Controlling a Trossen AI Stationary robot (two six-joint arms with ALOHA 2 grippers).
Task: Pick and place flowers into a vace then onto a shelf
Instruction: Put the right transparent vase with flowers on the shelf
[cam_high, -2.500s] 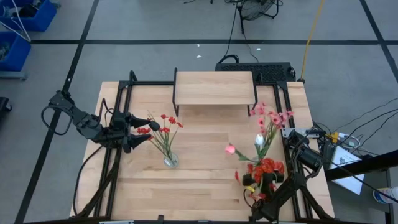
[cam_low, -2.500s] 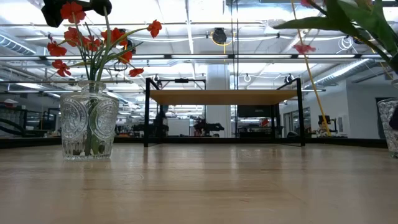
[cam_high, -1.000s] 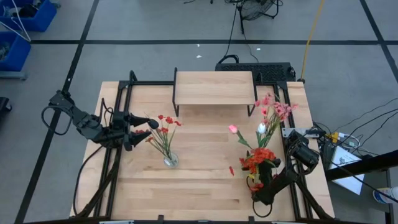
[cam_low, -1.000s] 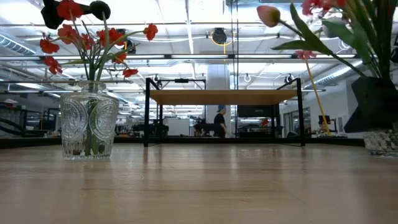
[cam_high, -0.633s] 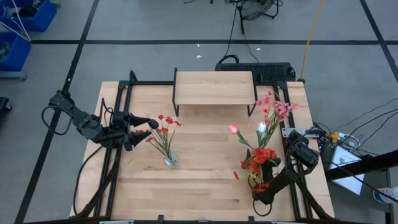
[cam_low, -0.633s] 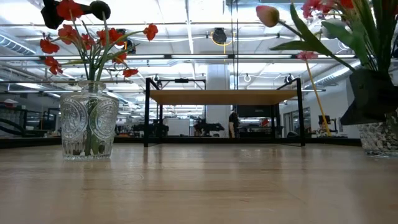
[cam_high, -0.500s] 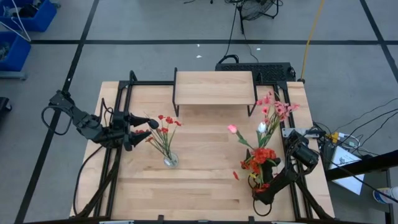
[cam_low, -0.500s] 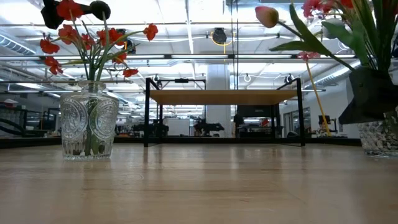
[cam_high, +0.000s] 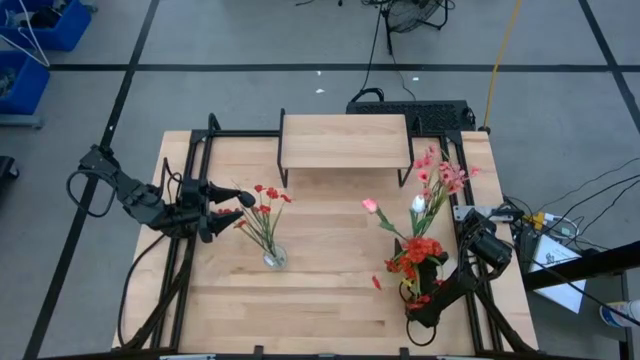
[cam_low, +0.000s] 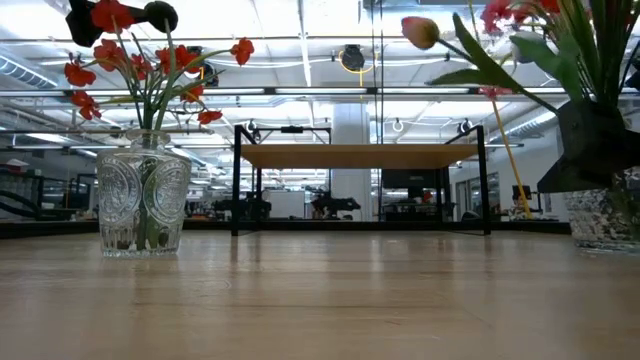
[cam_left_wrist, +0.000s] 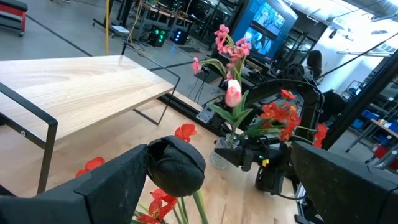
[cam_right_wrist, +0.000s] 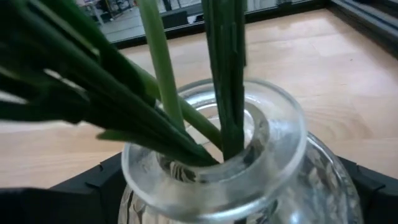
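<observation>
The right end effector (cam_high: 418, 288) now narrows around the right glass vase (cam_right_wrist: 217, 168) of flowers (cam_high: 432, 190) near the table's right edge, readying a lift to the shelf (cam_high: 345, 140). The left end effector (cam_high: 228, 209) hovers wide open.

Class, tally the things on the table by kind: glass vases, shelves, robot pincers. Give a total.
Glass vases: 2, left vase, right vase
Shelves: 1, shelf
Robot pincers: 2, left pincer, right pincer
Total: 5
</observation>
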